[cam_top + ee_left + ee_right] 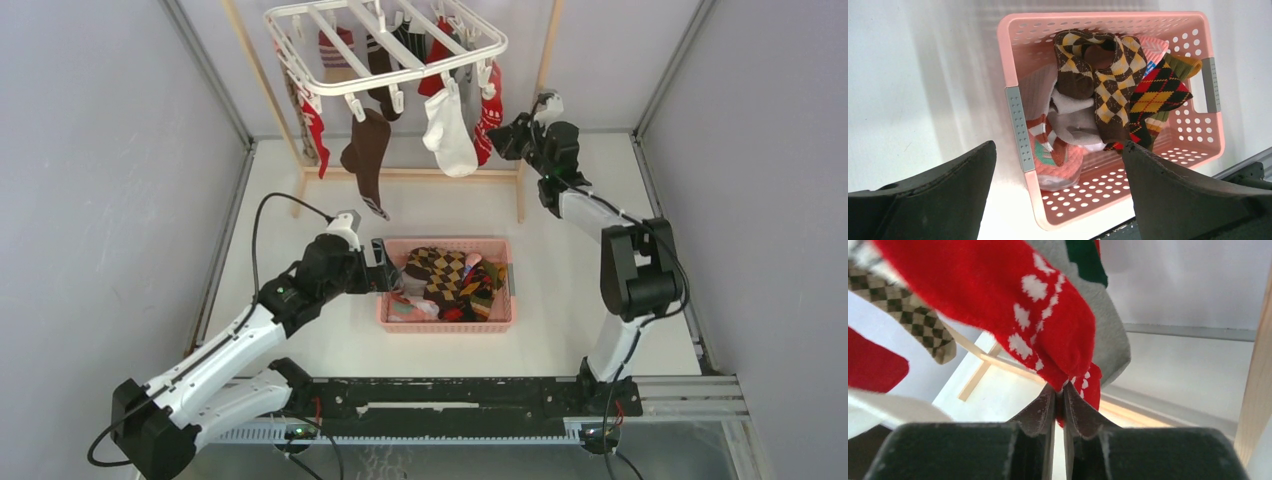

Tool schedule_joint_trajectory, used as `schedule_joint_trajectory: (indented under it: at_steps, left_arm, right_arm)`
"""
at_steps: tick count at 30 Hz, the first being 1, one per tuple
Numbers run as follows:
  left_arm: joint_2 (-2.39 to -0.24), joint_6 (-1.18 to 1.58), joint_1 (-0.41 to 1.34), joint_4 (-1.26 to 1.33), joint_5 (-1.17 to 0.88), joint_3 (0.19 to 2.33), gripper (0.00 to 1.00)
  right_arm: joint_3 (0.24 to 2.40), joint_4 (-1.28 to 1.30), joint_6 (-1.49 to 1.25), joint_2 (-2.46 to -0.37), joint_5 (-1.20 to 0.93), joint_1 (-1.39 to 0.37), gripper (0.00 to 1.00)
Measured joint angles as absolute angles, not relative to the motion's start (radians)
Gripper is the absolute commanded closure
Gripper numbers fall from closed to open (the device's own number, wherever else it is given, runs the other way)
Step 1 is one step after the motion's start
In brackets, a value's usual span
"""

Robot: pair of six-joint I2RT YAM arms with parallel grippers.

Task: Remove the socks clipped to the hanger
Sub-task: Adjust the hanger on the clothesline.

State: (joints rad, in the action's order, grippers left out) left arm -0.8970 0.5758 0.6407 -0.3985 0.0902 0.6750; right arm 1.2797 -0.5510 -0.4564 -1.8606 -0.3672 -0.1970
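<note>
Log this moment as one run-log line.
right gripper: shut on red sock | sock clipped to hanger | left gripper: open above pink basket

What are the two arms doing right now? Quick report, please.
Right gripper shut on red sock, sock hanging from hanger. Left gripper open above pink basket. Nothing in the way.

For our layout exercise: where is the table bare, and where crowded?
Bare: the table right of the pink basket, and between basket and wooden rack. Crowded: inside the basket, and among the socks under the hanger.
</note>
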Motion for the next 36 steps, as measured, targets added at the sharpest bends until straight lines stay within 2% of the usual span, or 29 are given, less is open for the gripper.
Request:
schedule_joint_trajectory:
  at_steps: [16, 28, 36]
  left_arm:
    - [-0.828, 0.576, 0.640, -0.432, 0.077, 0.677, 0.00]
    - [-0.779, 0.576, 0.640, -0.451, 0.078, 0.677, 0.00]
    - [-0.765, 0.577, 0.640, -0.458, 0.078, 0.677, 0.00]
  right_arm:
    - [1.085, -0.366, -0.294, -1.454, -0.255, -0.373, 0.86]
    - [1.082, -0.264, -0.194, -1.295, -0.157, -0.575, 0.86]
    - [1.082, -0.241, -0.162, -1.281, -0.112, -0.687, 0.86]
